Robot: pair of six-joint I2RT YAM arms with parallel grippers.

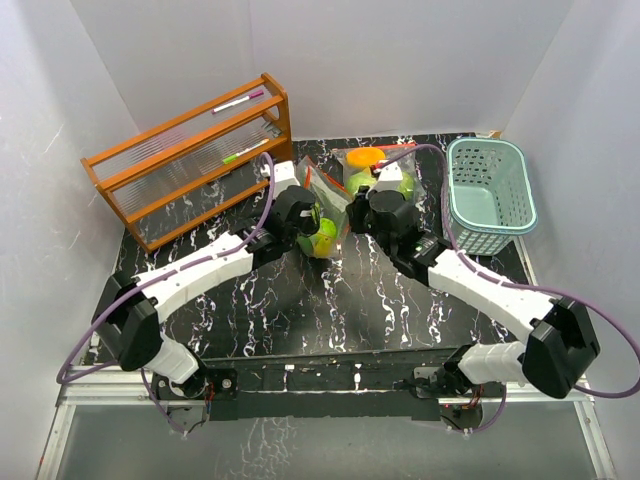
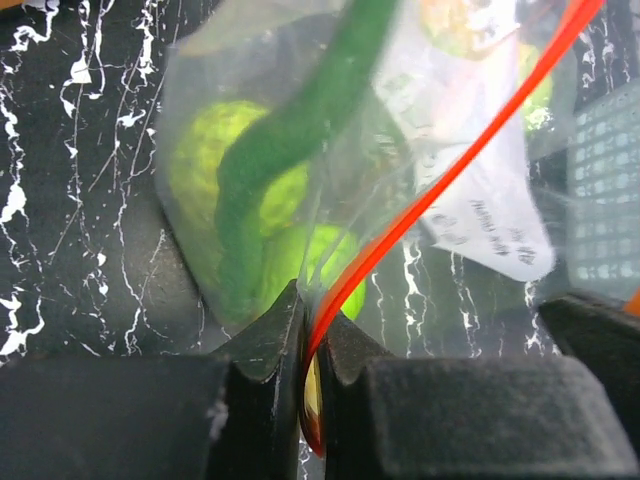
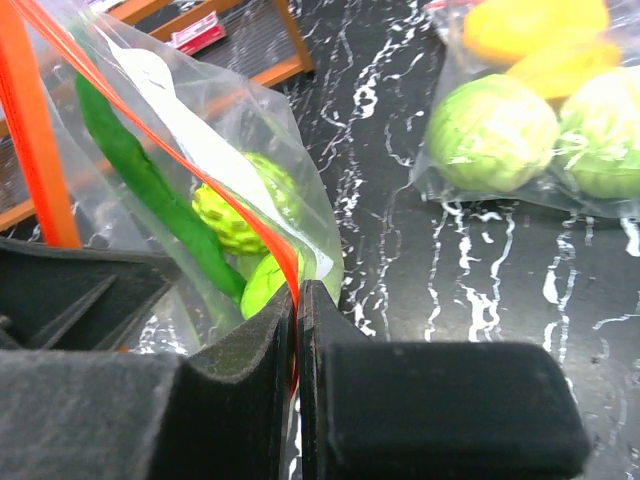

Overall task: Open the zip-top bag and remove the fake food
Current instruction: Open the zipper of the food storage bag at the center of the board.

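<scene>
A clear zip-top bag point(image 1: 322, 195) with a red zip strip hangs between my two grippers above the black marble table. It holds fake food: a long green pod point(image 2: 300, 130), a bumpy green ball point(image 2: 205, 160) and a round green piece point(image 1: 324, 238). My left gripper point(image 2: 312, 312) is shut on the red strip point(image 2: 440, 185) at one side of the bag's mouth. My right gripper point(image 3: 297, 300) is shut on the red strip at the other side. In the top view the left gripper point(image 1: 303, 213) and the right gripper point(image 1: 356, 216) stand close together.
A second clear bag point(image 1: 378, 172) lies behind the right gripper, with pale-green balls point(image 3: 490, 130) and orange-yellow pieces point(image 3: 530, 25). A pale-teal slotted basket point(image 1: 488, 192) stands at the back right. A wooden rack point(image 1: 190, 155) stands at the back left.
</scene>
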